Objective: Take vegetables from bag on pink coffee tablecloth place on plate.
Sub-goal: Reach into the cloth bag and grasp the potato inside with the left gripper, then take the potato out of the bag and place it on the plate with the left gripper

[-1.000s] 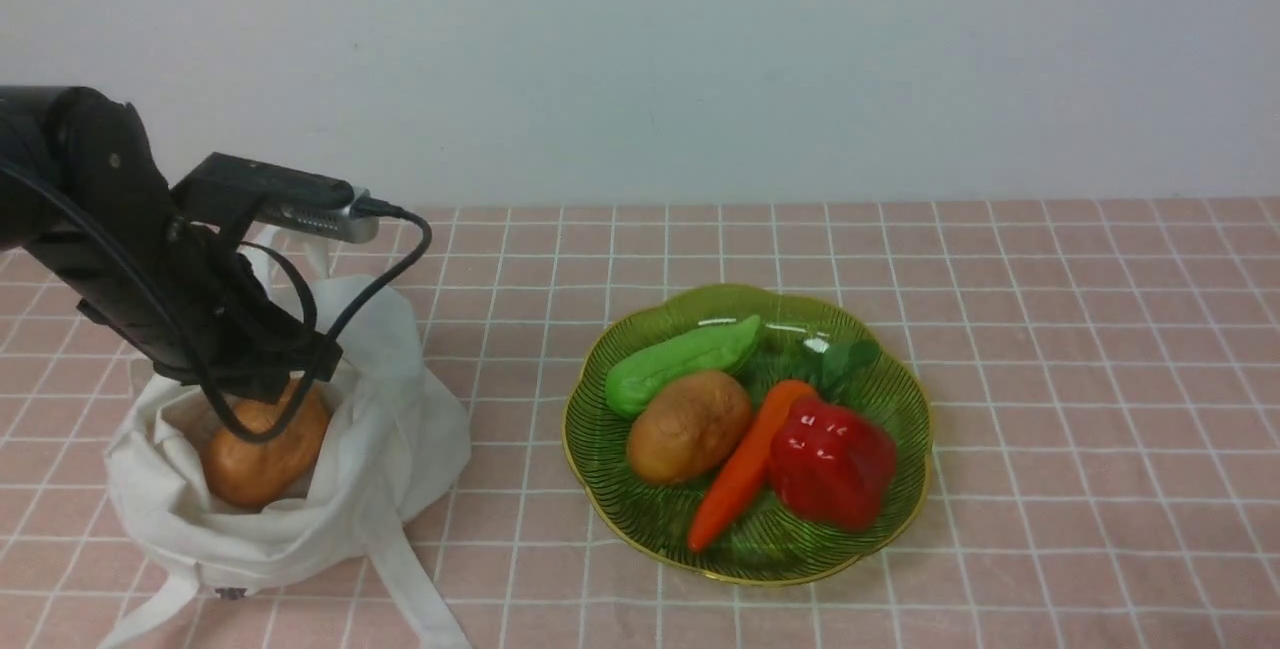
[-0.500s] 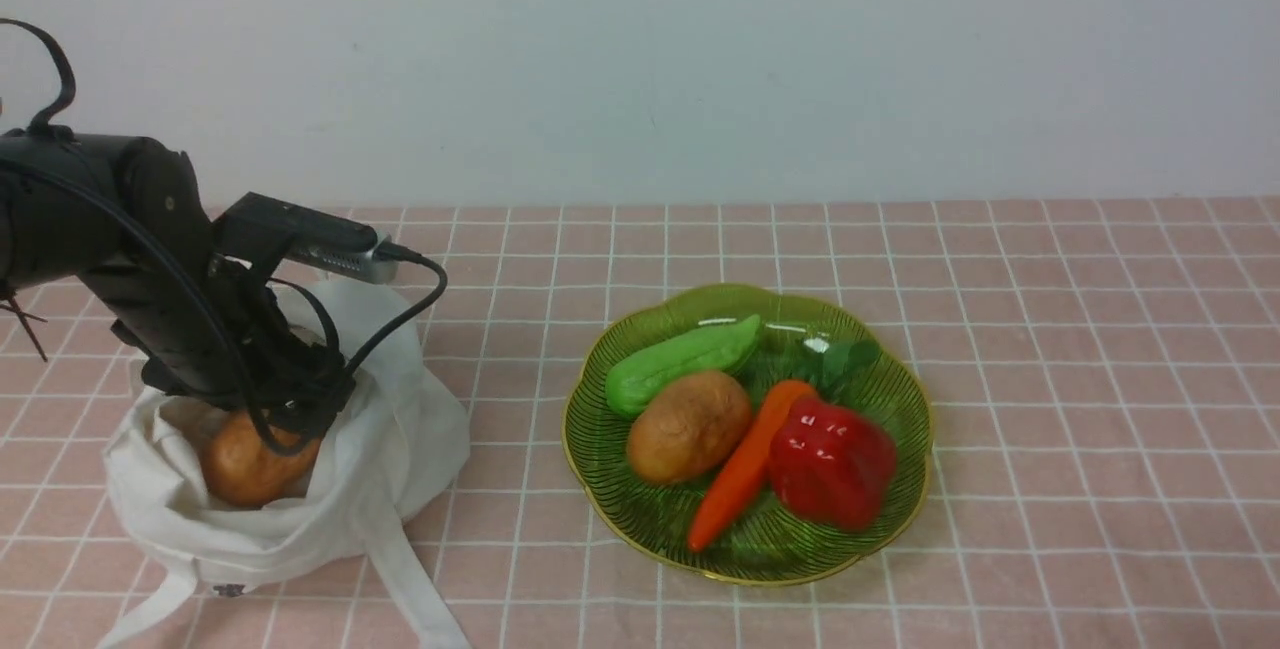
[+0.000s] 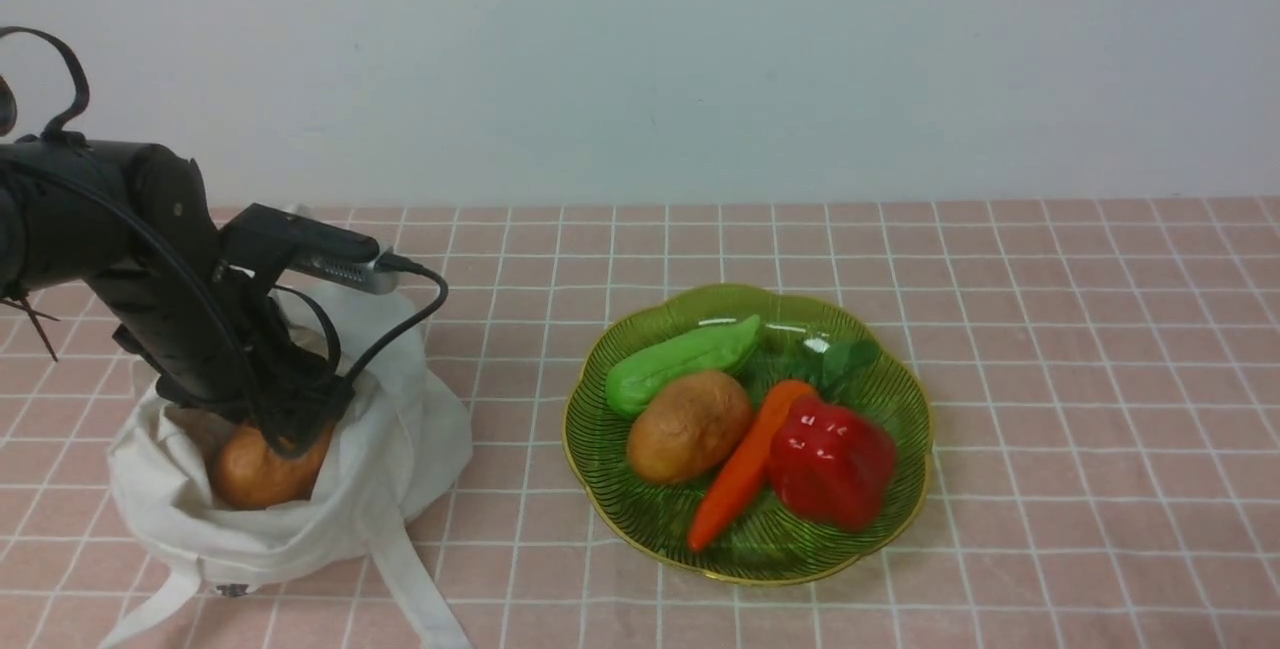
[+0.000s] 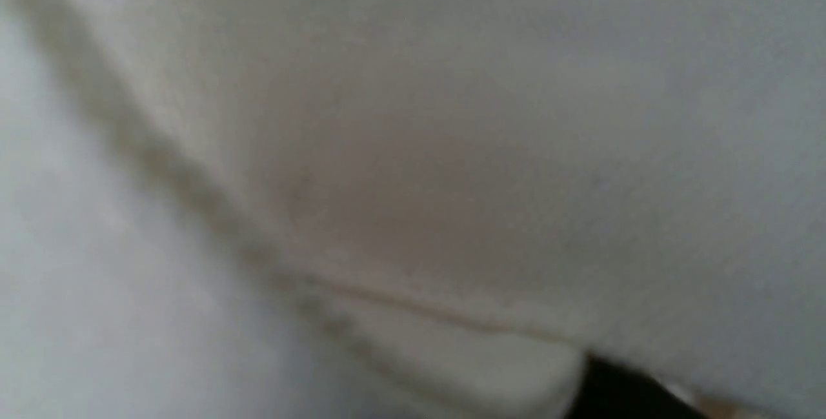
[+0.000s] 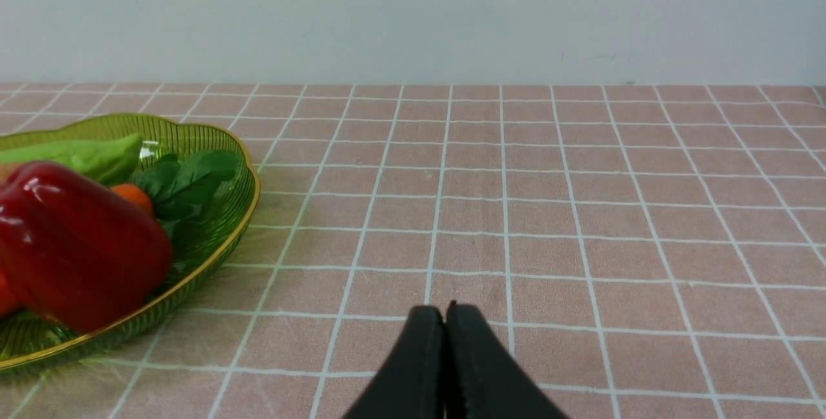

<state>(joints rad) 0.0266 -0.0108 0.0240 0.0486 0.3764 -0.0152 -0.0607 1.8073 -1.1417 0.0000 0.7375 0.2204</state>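
The off-white bag (image 3: 400, 429) lies at the left on the pink tablecloth (image 3: 1080, 349), with one potato (image 3: 255, 474) in its open mouth. My left gripper (image 3: 290, 424) reaches down into the bag right at that potato; its fingers are hidden by wrist and cloth. The left wrist view shows only blurred bag cloth (image 4: 452, 148) and a dark finger edge (image 4: 613, 393). The green plate (image 3: 905, 409) holds a gourd (image 3: 680, 361), a potato (image 3: 688, 426), a carrot (image 3: 745, 474) and a red pepper (image 3: 830, 462). My right gripper (image 5: 445, 322) is shut and empty, low over the cloth beside the plate (image 5: 213, 257).
The bag's strap handles (image 3: 420, 589) trail toward the front edge. A pale wall (image 3: 700, 59) stands behind the table. The left arm's cable (image 3: 400, 319) loops over the bag.
My left arm has come down and a little to the right, deeper into the bag onto the potato. The plate and its vegetables have not moved.
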